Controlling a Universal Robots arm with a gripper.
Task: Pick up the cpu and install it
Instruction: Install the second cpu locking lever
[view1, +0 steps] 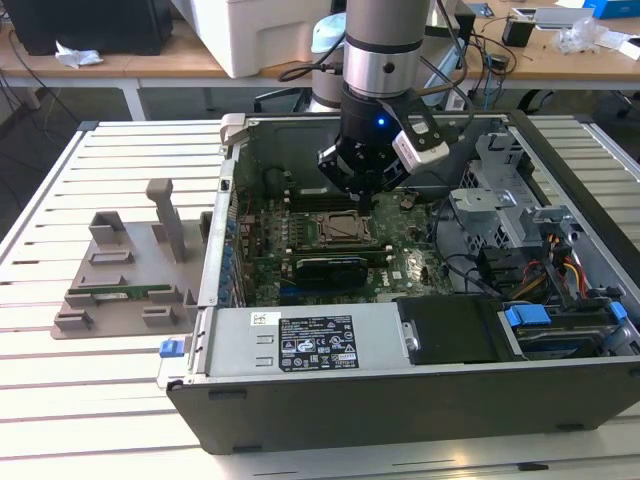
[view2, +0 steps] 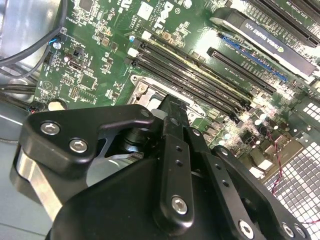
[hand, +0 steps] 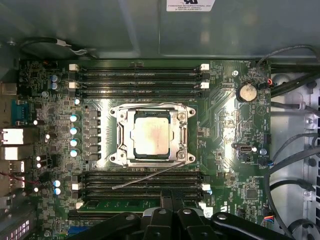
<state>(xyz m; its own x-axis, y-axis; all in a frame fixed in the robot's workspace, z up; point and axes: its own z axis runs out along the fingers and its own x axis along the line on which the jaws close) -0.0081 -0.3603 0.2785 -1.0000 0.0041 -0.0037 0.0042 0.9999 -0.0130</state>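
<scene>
Black tool (hand: 170, 220), grip shut on nothing, hovers over the socketed cpu (hand: 151, 136): light, rigid, fragile; edges offer hold.

We see cpu (hand: 151, 137) in socket (hand: 116, 136) mid-motherboard (hand: 225, 120), memory slots (hand: 140, 75) flanking, gripper (view1: 365, 192) above.

Open computer case (view1: 300, 345) on a slatted white table (view1: 60, 400), grey plastic fixture (view1: 125, 275) beside it
</scene>
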